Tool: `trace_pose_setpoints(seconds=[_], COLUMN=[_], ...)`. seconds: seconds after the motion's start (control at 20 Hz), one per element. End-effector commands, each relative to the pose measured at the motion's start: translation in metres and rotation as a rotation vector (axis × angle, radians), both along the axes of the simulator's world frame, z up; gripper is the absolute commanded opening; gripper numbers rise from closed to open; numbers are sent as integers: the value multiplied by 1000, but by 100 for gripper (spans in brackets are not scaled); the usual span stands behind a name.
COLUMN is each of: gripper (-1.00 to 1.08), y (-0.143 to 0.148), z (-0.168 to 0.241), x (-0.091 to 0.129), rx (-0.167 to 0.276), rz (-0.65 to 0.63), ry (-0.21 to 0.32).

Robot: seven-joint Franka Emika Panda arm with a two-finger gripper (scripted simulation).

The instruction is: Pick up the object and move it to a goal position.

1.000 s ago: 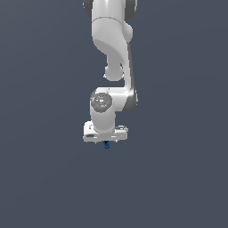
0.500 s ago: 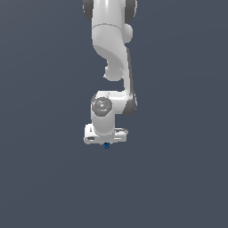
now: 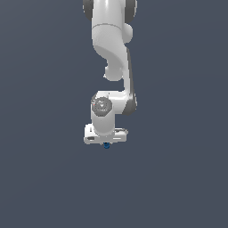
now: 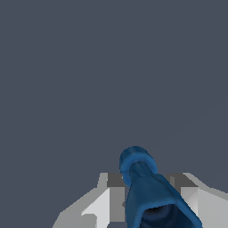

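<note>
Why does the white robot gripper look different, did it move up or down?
Yes. The white gripper, holding the small dark-blue cylindrical object, sits slightly lower in the exterior view than a second ago.

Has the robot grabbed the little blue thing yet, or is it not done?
Grabbed, it looks like: the blue object sits between the pincer fingers in the wrist view, and in the exterior view only its tip pokes out under the white hand. Left to do: carrying it to the goal spot, which no picture shows.

No text, label, brand, number or sign can be read anywhere in either view.
</note>
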State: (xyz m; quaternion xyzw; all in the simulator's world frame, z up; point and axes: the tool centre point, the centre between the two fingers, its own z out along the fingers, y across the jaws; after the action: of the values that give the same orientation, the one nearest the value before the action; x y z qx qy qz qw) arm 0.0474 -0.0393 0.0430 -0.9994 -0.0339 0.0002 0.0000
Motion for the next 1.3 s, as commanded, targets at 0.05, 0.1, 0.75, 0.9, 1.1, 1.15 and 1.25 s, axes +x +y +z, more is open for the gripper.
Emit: trace_pose_setpoints(seconds=[0.05, 0.1, 0.75, 0.9, 1.1, 1.15, 1.25], gripper=[-100, -100, -100, -100, -100, -100, -100], y=[0, 0, 5, 7, 10, 11, 12], z=[3, 6, 76, 105, 144, 153, 169], x=[-1, -2, -28, -38, -51, -54, -59], rx=[0, 0, 0, 0, 0, 0, 0], rz=[0, 0, 0, 0, 0, 0, 0], ry=[0, 0, 0, 0, 0, 0, 0])
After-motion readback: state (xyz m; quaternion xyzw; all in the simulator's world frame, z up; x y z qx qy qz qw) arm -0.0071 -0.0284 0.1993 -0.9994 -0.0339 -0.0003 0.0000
